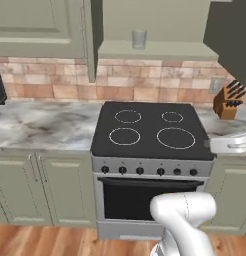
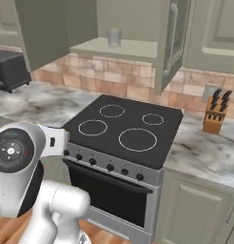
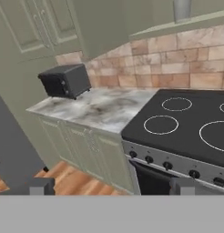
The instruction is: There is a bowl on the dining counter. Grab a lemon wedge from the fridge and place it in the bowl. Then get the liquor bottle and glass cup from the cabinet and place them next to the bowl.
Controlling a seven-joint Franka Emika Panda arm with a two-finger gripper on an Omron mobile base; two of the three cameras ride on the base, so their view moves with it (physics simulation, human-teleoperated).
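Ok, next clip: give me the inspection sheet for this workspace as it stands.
Surface: marble worktop flanking a black stove.
Job's things: glass cup upright on the shelf of the open cabinet; no bottle seen.
Clutter: knife block right of the stove, dark toaster oven on the left.
Grippers: gripper open, holding nothing, away from the cabinet.
Cables: nothing seen.
Surroundings: brick backsplash, green base cabinets, wooden floor.

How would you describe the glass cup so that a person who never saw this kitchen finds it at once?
Find the black stove between the marble worktops. Directly above it, the sage-green cabinet stands open, and the glass cup sits on its shelf. It is a short, clear, straight-sided tumbler, and nothing else is seen on that shelf.
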